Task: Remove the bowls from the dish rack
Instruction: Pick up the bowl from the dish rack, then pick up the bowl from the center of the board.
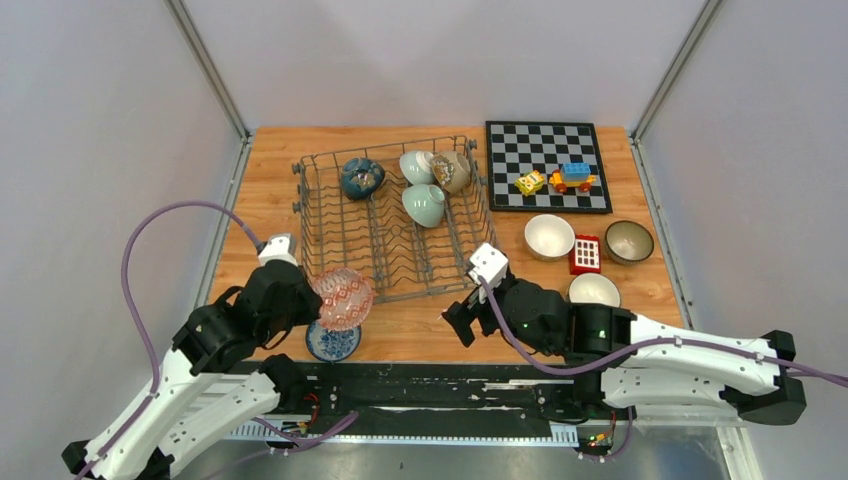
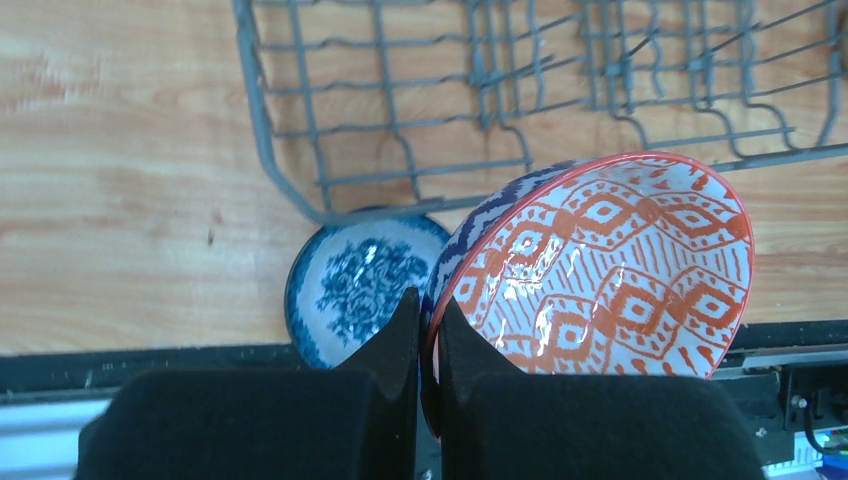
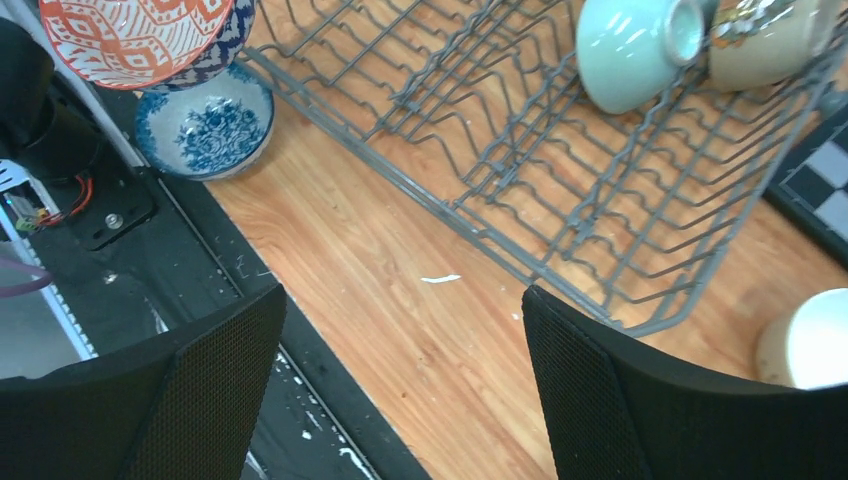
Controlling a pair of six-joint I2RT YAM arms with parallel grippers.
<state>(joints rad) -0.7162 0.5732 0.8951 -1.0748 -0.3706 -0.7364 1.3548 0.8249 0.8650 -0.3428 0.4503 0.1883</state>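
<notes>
Four racked bowls, top view: lie along the far side of the dish rack; dark teal bowl, pale green bowls, beige-brown bowl.
Dish rack, top view: stands left of centre on the table, beside the chessboard in the far right corner.
Toy blocks: sit on the chessboard.
Unloaded bowls, top view: cream white bowl, brown bowl and white bowl, grouped toward the right edge around a red block.
Left gripper, top view: hangs by the near edge, left of centre.
Right gripper, top view: hangs by the near edge, around centre.
Left gripper, left wrist view: clenched on the rim of the orange-patterned bowl, held tilted on edge.
Blue-and-white bowl, left wrist view: sits upright at the near edge, just outside the rack, partly behind the held bowl.
Right gripper, right wrist view: jaws spread wide, grasping nothing, over bare wood beside the rack's near side.
Rack contents, right wrist view: one of the pale green bowls touches the beige-brown bowl.
</notes>
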